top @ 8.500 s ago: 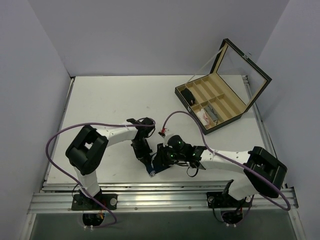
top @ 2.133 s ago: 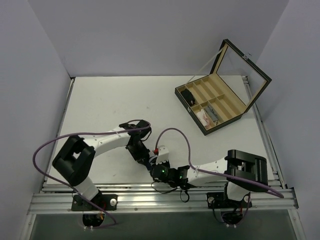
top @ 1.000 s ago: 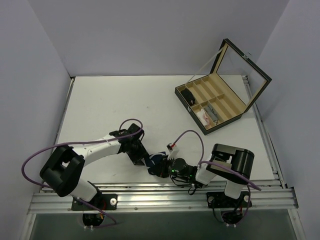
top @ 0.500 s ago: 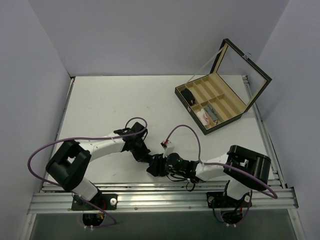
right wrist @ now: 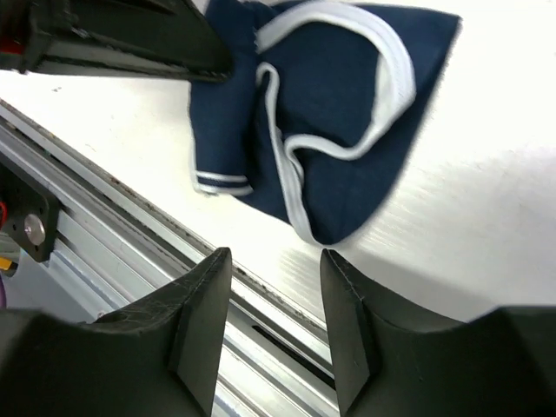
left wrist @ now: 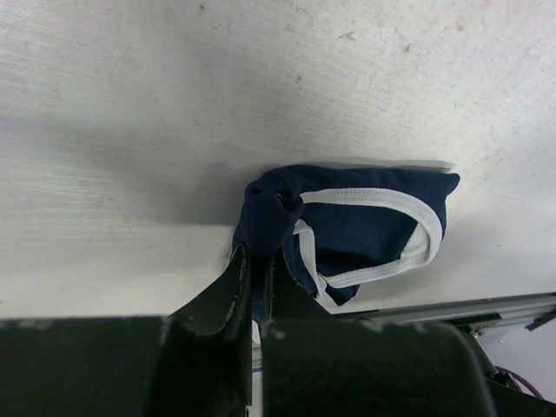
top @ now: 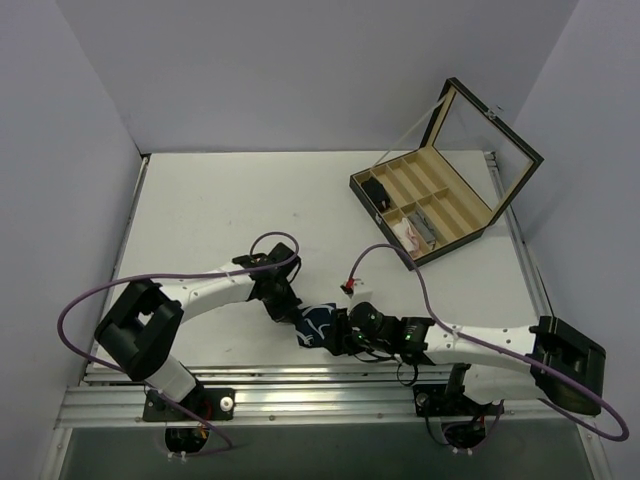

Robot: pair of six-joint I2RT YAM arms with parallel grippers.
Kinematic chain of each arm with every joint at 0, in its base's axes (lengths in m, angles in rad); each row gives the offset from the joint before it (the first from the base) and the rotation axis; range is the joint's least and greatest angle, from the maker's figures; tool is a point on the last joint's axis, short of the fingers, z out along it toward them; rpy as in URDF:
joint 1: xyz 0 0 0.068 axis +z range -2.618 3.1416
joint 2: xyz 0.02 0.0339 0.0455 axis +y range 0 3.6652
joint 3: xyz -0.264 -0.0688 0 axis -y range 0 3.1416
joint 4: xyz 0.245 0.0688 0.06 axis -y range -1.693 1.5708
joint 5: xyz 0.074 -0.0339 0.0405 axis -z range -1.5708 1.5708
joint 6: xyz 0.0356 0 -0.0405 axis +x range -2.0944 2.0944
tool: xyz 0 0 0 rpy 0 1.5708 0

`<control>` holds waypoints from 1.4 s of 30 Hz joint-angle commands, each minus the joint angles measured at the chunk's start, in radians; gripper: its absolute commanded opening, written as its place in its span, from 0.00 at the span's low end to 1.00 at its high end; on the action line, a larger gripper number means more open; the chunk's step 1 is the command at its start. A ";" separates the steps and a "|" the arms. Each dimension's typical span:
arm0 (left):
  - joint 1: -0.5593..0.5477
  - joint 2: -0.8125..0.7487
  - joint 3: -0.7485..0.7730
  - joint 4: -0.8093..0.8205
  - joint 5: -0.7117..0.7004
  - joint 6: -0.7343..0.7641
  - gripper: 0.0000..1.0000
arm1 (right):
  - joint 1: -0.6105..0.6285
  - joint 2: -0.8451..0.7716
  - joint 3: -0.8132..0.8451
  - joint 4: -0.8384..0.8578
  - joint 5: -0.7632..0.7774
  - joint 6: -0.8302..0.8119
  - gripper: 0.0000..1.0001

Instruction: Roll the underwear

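no writing, label, brand mark or number can be read in any of the three views, neither on the underwear (left wrist: 365,226) nor on the divided box (top: 452,244)

Soft matt navy cloth underwear (left wrist: 365,228), white trim; table (left wrist: 174,104) brushed, matt white.
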 commanded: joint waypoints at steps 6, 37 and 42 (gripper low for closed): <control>-0.041 0.028 0.075 -0.139 -0.150 0.013 0.02 | -0.020 0.140 0.047 -0.060 0.081 -0.033 0.37; -0.121 0.396 0.454 -0.596 -0.249 0.017 0.02 | -0.002 -0.079 0.139 -0.187 0.367 -0.084 0.43; -0.130 0.418 0.464 -0.591 -0.232 0.005 0.02 | 0.101 -0.005 0.199 -0.164 0.418 -0.073 0.43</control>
